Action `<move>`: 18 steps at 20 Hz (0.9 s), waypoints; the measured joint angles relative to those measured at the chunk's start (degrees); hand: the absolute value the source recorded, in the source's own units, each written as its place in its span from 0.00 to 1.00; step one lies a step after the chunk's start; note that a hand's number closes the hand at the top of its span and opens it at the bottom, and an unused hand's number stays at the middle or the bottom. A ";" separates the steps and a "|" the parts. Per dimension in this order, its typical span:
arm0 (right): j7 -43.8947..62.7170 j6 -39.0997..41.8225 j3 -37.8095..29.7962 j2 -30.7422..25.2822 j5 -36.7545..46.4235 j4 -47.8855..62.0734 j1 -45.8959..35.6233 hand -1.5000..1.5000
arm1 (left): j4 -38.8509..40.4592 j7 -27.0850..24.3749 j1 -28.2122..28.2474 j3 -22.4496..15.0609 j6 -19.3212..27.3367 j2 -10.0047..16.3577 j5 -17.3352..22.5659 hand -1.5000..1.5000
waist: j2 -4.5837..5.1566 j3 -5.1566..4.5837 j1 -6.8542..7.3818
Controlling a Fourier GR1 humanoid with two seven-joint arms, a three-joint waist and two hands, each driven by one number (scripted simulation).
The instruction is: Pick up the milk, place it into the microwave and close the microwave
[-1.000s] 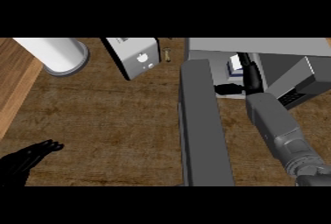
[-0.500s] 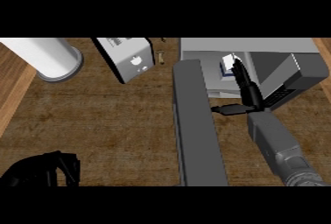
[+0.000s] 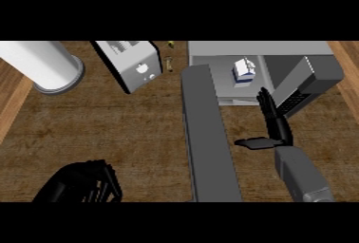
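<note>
Inside the open microwave, milk, right hand fingers straight outside, left hand fingers curled

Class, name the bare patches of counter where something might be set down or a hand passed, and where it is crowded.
Widest bare patch: counter between toaster, open microwave door and left hand. A narrower strip lies right of the door, around the right hand. Crowded: back edge, with white cylinder and microwave holding the milk.
</note>
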 measured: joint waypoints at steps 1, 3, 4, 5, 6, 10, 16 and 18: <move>-0.24 0.17 0.40 0.02 -0.07 -1.15 1.75 0.00 | 0.15 0.49 -0.92 -0.45 0.23 -0.02 -0.53 1.00 | 0.01 0.00 -0.01; -0.20 0.65 0.77 -0.10 -0.63 -3.52 4.70 0.00 | 2.67 -0.20 -3.34 -3.22 2.96 -0.05 -2.85 1.00 | -0.01 -0.01 -0.23; -0.13 0.94 1.06 -0.08 -1.00 -5.35 6.47 0.00 | 3.63 -1.23 -3.59 -3.97 3.28 -0.06 -3.86 1.00 | -0.04 -0.02 -0.27; 0.08 1.34 1.39 -0.10 -1.27 -6.98 7.90 0.00 | 5.50 -2.12 -4.75 -5.28 4.48 -0.07 -4.98 1.00 | -0.06 -0.03 -0.42; 0.42 1.87 1.76 -0.36 -1.44 -8.47 9.24 0.00 | 7.32 -2.71 -6.27 -6.81 6.01 -0.08 -6.09 1.00 | -0.07 -0.04 -0.59; 1.41 3.65 2.81 -1.32 -2.67 -15.04 15.35 0.00 | 12.72 -3.46 -12.24 -11.00 9.00 -0.10 -10.01 1.00 | -0.11 -0.07 -1.19; 3.04 5.85 4.86 -2.12 -4.50 -26.35 24.77 0.00 | 26.68 -6.49 -20.68 -17.56 14.31 -0.08 -12.29 1.00 | 0.02 -0.08 -1.50; 3.57 7.06 5.15 -3.64 -5.43 -30.11 27.35 0.00 | 31.39 -8.70 -22.19 -19.75 16.41 -0.05 -13.08 1.00 | 0.06 -0.07 -1.49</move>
